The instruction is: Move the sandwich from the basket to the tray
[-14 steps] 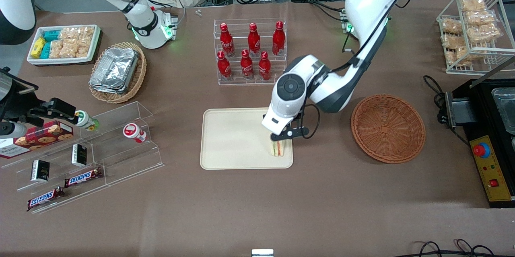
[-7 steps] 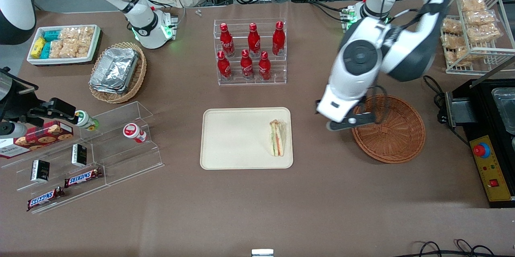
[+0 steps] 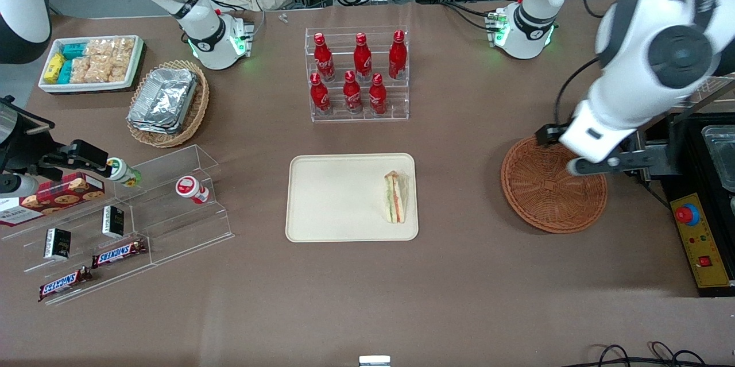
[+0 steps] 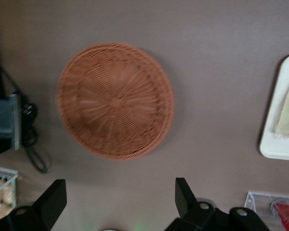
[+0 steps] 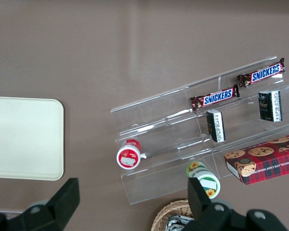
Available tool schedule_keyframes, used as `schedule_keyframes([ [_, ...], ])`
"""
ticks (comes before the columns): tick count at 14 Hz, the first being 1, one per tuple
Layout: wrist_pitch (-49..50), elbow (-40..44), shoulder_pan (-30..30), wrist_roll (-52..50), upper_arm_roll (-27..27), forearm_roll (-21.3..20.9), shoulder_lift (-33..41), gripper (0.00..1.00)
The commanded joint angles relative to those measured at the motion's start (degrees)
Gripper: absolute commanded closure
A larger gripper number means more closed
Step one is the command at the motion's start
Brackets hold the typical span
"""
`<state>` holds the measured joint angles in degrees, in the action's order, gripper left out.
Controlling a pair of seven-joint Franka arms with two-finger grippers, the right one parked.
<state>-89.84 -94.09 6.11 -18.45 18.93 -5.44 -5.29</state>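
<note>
Lying: sandwich point(image 3: 395, 197) on tray point(image 3: 333, 197) | tool point(image 4: 118, 199) spread, above basket point(image 3: 545, 194)

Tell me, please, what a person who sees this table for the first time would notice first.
Probably the six red bottles in their clear rack, farther from the front camera than the tray. Next, the sandwich lying alone on the tray, at the edge nearest the empty reddish-brown basket. Above that basket's rim, toward the working arm's end of the table, hangs the left gripper, open and holding nothing.
</note>
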Motion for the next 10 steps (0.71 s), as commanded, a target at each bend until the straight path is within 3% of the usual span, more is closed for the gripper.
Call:
schedule_keyframes([
  [1, 5.97, 5.48, 2.32, 1.84, 0.5, 0.26, -0.16, 0.0],
  [6, 8.62, 6.55, 9.52, 14.64, 0.5, 0.43, -0.16, 0.0],
  [10, 9.33, 6.81, 9.71, 16.69, 0.5, -0.36, -0.43, 0.0],
])
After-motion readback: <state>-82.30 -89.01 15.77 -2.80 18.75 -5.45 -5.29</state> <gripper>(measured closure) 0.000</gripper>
